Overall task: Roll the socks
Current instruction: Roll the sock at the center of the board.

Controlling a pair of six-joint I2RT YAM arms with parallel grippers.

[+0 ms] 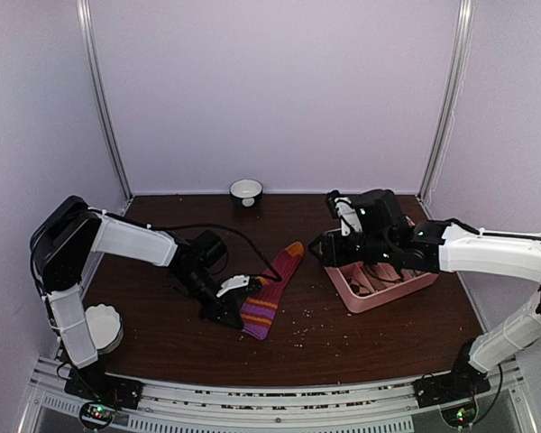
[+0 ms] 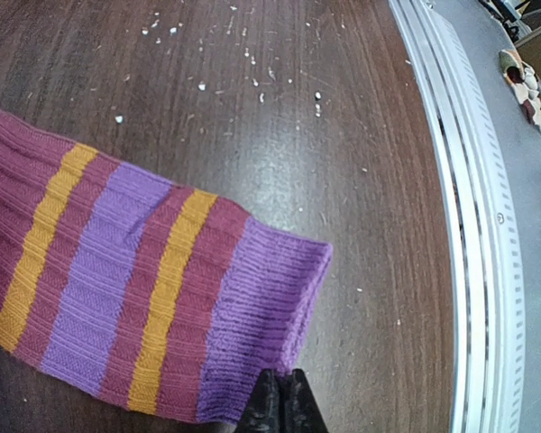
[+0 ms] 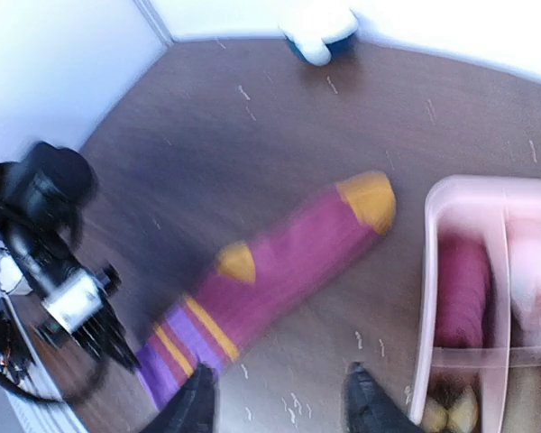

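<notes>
The dark red sock [image 1: 272,287] lies flat on the brown table, orange toe far right, purple-striped cuff near. It also shows in the right wrist view [image 3: 279,262]. My left gripper [image 1: 227,314] is at the cuff's left edge. In the left wrist view its fingertips [image 2: 270,406] are together, touching the corner of the purple cuff [image 2: 261,316]; I see no fabric between them. My right gripper [image 1: 325,251] hovers open and empty between the sock's toe and the pink tray; its fingers [image 3: 194,406] are about half open above the table. The tan sock is in the pink tray.
A pink divided tray [image 1: 370,302] with small rolled socks stands on the right, its rim [image 3: 460,191] beside my right gripper. A small dark bowl [image 1: 246,191] stands at the back wall. A white round dish [image 1: 104,327] sits by the left arm's base. Crumbs dot the table.
</notes>
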